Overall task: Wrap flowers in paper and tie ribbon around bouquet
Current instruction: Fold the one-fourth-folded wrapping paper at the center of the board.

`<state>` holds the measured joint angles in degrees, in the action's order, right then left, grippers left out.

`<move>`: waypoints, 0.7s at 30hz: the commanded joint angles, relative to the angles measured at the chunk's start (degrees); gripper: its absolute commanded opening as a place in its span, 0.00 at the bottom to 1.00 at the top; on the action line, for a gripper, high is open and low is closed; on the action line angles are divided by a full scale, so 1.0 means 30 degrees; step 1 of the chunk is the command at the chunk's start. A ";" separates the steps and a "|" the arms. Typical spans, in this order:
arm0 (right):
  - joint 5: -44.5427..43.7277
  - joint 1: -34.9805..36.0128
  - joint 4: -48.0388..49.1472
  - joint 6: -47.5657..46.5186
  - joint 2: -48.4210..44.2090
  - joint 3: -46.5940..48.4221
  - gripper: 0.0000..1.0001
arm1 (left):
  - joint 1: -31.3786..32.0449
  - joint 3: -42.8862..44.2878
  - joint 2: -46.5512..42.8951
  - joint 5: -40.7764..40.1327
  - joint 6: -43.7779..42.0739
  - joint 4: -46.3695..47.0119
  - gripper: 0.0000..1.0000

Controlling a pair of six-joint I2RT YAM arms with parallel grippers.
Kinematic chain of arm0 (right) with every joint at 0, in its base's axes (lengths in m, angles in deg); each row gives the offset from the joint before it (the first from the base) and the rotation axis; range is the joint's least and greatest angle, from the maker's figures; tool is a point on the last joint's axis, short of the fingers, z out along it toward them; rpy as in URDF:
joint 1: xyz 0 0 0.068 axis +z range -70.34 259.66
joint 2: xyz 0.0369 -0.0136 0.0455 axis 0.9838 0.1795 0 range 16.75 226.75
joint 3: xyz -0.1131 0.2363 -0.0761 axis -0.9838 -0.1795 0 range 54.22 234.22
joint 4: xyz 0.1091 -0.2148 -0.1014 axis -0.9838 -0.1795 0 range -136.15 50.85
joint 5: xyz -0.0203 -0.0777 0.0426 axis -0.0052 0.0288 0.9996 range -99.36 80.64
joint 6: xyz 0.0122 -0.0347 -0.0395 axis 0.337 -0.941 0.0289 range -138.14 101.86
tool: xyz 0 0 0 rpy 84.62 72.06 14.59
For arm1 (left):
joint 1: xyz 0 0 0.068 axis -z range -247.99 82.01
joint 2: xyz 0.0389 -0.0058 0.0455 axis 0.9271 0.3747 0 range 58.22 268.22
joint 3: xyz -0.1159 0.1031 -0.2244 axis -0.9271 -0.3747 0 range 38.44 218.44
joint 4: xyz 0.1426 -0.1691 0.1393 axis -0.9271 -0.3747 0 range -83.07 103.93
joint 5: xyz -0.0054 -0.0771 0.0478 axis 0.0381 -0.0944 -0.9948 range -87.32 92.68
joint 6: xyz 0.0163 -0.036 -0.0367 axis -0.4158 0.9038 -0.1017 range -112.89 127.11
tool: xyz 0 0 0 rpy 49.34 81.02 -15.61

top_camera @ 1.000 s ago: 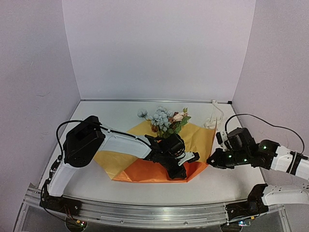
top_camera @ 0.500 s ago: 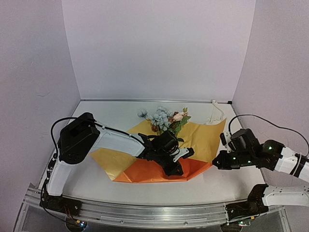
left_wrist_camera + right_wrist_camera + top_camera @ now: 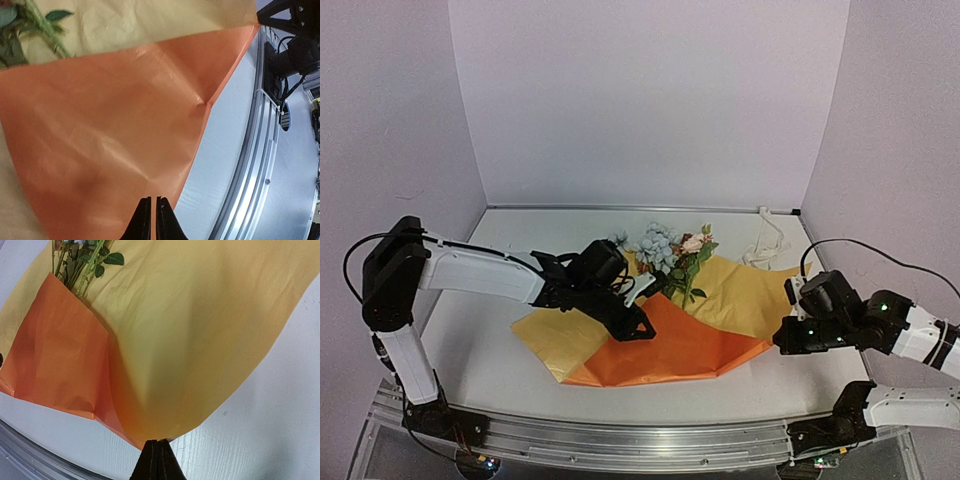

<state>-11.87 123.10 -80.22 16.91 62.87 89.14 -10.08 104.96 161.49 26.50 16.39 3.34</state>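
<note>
The paper lies yellow face up, with an orange flap folded over from the front. The flowers rest on it, blooms toward the back wall and lower stems under the flap. My left gripper is almost shut over the flap; in the left wrist view its tips are over the orange surface. My right gripper is shut on the paper's right front corner, with stems at the far end. The ribbon lies curled at the back right. No wrapped bouquet is in view.
A metal rail runs along the table's front edge, also seen in the left wrist view as the rail. Purple walls close in the left, back and right sides. A black cable loops over the right arm.
My left gripper has swung left and back over the orange flap, which now covers much more of the sheet and the stems. The right gripper has drawn the paper's corner slightly right.
</note>
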 commanded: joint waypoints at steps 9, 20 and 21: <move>-0.0534 0.0051 -0.0624 -0.1134 -0.0226 0.0813 0.00 | 0.0037 -0.3739 -0.0414 -0.0868 0.1840 -0.1008 0.00; 0.3039 0.0089 0.0827 -0.1011 0.0958 0.2169 0.00 | 0.0010 -0.2745 0.1325 -0.1377 0.2247 0.0530 0.00; 0.3606 0.0114 0.1174 -0.0869 0.1372 0.2406 0.00 | 0.0017 -0.2727 0.1376 -0.1382 0.2283 0.0596 0.00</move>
<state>-7.71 123.10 -80.96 13.59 63.84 92.06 -10.04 95.07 164.46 23.56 22.27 2.62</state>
